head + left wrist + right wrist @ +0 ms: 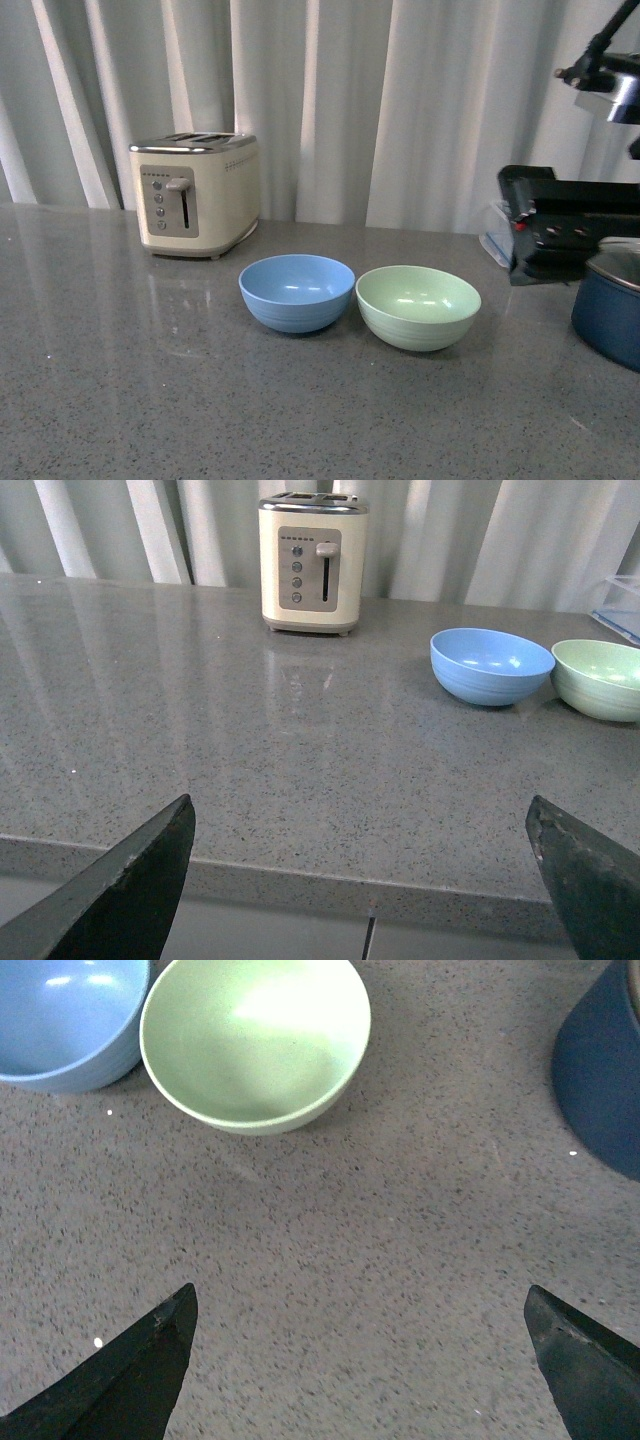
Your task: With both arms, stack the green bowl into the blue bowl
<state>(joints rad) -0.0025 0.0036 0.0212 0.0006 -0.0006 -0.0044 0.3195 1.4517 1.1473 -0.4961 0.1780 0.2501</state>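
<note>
Green bowl: The green bowl sits on the grey counter, right of the cream toaster and nearer to you than it.
Blue bowl: The blue bowl lies between the toaster and the green bowl. Their rims are just beside each other, and you cannot tell whether they touch.
Facing: The green bowl is upright, mouth up and empty. Being round, it has no long axis across the counter, only a vertical one.
Right gripper: The right gripper hangs above bare counter short of the green bowl, spread wide and holding nothing.
Left gripper: The left gripper is at the counter's near edge, well apart from the toaster, also spread and empty.
Risk, neighbours: A finger lowered on the green bowl's toaster side could shove the blue bowl. On the far side, your right arm could clip the dark blue pot.
Risk, grip: A rim pinch may let the bowl tip.
Risk, stacking: The bowls are the same size, so an off-centre drop would likely leave the green one perched crooked.
</note>
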